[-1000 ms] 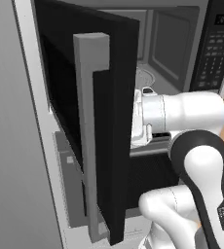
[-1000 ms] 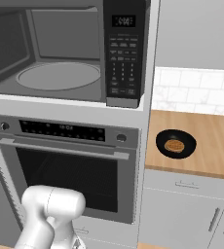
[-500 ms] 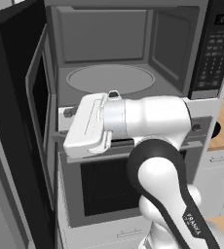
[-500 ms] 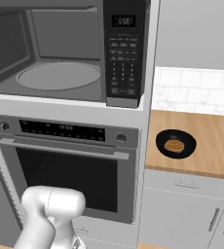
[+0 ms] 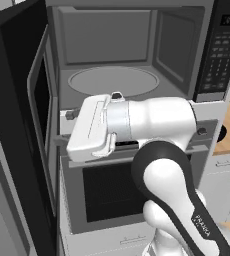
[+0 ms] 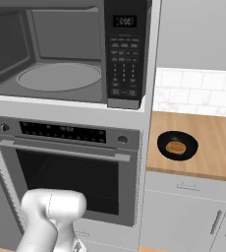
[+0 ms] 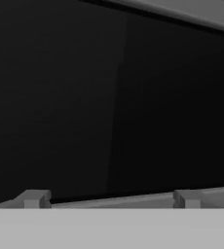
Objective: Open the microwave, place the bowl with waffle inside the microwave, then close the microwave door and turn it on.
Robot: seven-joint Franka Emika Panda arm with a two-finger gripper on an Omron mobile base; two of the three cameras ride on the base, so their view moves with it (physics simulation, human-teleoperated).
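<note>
Microwave (image 6: pixel 61 54) cavity exposed, upper left of frame; microwave door (image 5: pixel 22 125) swung wide at left. Bowl (image 6: pixel 177 145) with waffle (image 6: pixel 176 147) on bench (image 6: pixel 218 147), right. End effector (image 7: pixel 109 198) fingers apart, holding nothing. We judge opening done; next: reach for bowl.

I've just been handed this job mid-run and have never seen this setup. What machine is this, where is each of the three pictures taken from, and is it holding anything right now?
It is a white robot arm on a driving base, in a rendered kitchen. Two cameras ride on the base behind the arm, one at its left and one at its right. The third sits on the hand, looking along the gripper; its two small finger tips stand wide apart, open, with nothing between them, facing a dark surface.

The microwave is built in above an oven. The microwave door is swung open, and the grey turntable is bare. The bowl with the waffle sits on the wooden counter to the right.
</note>
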